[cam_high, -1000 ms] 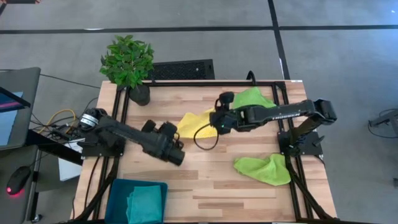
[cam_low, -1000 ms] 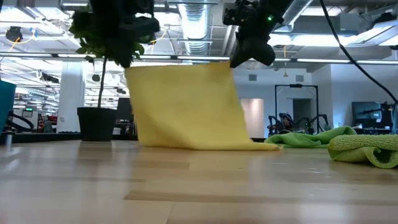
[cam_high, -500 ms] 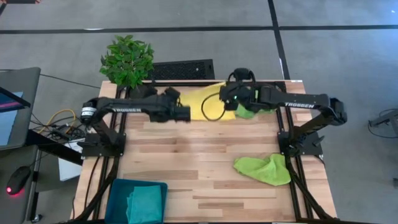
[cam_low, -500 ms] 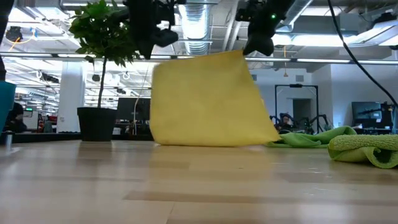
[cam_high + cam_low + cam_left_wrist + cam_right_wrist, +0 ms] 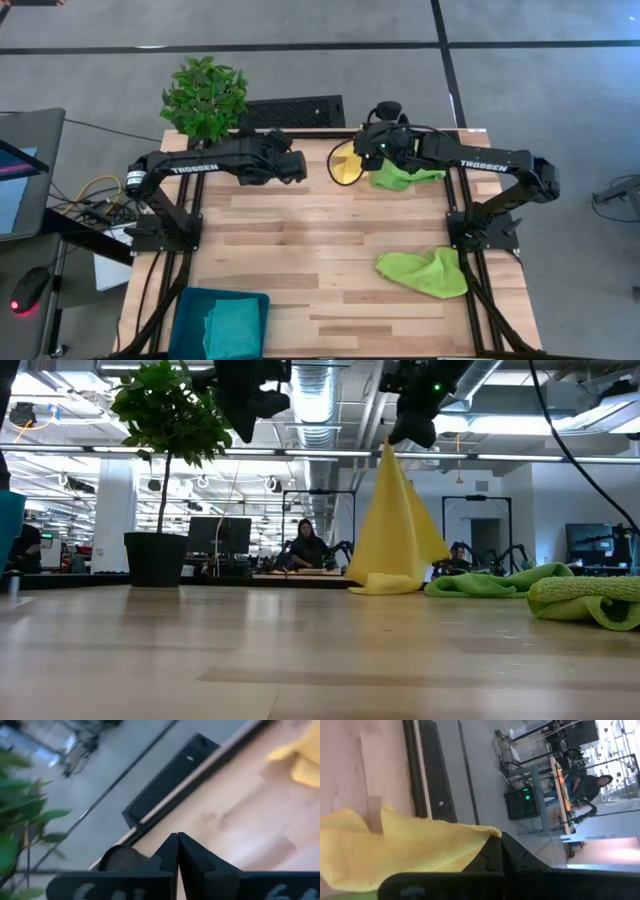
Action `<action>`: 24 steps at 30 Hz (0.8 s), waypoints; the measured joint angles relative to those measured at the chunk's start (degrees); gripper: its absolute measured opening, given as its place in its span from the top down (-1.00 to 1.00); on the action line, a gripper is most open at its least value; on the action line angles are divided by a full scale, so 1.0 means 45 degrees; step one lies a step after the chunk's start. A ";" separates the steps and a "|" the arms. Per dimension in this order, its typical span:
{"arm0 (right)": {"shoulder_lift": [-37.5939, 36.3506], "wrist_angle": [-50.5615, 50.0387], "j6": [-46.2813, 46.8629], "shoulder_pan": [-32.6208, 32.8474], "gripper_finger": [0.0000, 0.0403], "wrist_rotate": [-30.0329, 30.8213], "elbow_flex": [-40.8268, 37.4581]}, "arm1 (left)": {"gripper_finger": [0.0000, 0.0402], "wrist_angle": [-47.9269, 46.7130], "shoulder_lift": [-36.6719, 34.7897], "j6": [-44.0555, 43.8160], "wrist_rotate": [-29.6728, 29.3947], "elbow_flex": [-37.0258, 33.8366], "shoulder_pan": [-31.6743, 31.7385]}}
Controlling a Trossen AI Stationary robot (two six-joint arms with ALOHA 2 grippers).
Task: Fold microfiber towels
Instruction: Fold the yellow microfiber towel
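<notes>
R hand [image 5: 412, 428] pinching yellow towel [image 5: 398, 525], hanging

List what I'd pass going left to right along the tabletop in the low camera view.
Potted plant → yellow towel hanging from the right gripper → flat green towel → bunched green towel.

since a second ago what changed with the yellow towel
The left gripper let go of the yellow towel, which now hangs as a narrow drape from the right gripper alone. Both arms moved toward the table's far edge. The green towels and teal towel stayed put.
</notes>
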 joint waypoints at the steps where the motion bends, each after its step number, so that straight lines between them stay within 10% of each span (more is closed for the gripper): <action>1: -0.0001 0.0011 -0.0039 0.0044 1.00 0.0001 -0.0002 | 1.00 0.0496 -0.0011 0.0772 0.0342 -0.0130 0.0030; 17: -0.0248 -0.1002 0.0156 0.1272 0.99 -0.0003 -0.0002 | 1.00 1.0491 0.0023 0.8444 0.9035 -0.3727 0.1171; 24: -0.1004 -0.1622 0.1035 0.1500 0.99 -0.1252 -0.0002 | 1.00 1.4451 0.0215 0.7726 0.8907 -0.5478 0.0807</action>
